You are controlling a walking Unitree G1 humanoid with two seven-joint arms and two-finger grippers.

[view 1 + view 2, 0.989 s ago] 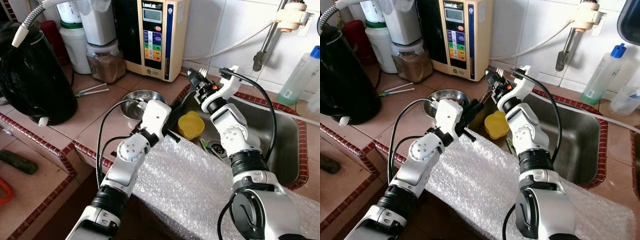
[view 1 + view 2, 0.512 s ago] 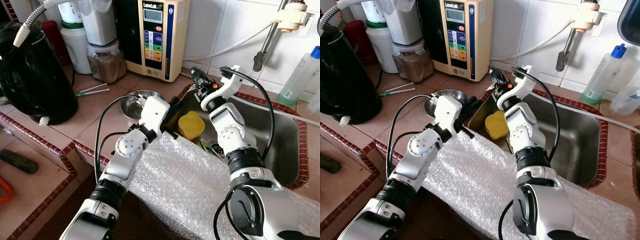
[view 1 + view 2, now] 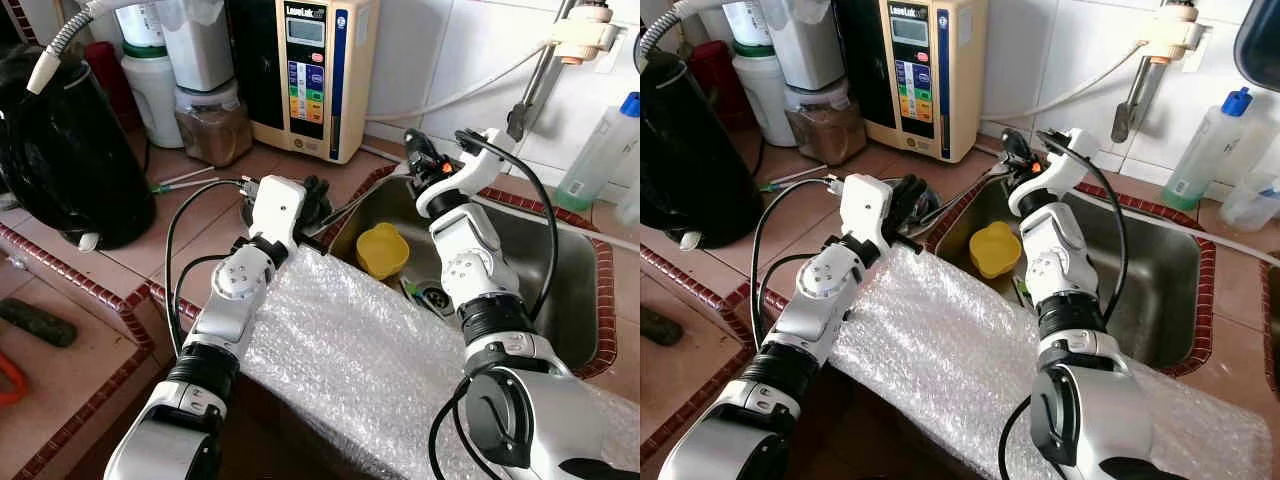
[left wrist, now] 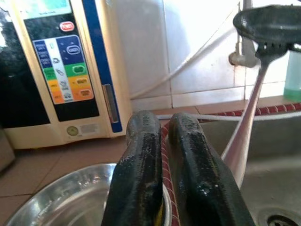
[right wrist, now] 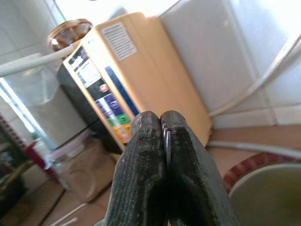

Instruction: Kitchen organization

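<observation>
Your left end effector (image 3: 312,192) sits over the steel bowl (image 4: 70,197) on the tiled table (image 3: 190,225), at the sink's 9 o'clock edge; its fingers (image 4: 141,179) are slightly apart above the bowl's rim, which shows as a thin metal edge between them in the left wrist view. A long steel utensil (image 4: 256,94) slants just beside that end effector, its upper end held in your right end effector's dark fingers and its handle running down toward the sink (image 3: 560,260). Your right end effector (image 3: 415,150) hovers at the sink's 11 o'clock corner, aimed at the cream water ionizer (image 3: 310,70), fingers (image 5: 146,169) closed with a thin sliver of metal pinched between them, part of that steel utensil. A yellow cup (image 3: 382,250) rests in the sink at its 9 o'clock side. Bubble wrap (image 3: 370,370) drapes the table's front edge beneath both arms. At the table's 10 o'clock stand a black kettle (image 3: 70,150), a white jar (image 3: 155,90) and a lidded container of brown powder (image 3: 212,122); a clear bottle with a blue cap (image 3: 600,145) stands at 2 o'clock beside the faucet hose (image 3: 470,85).
</observation>
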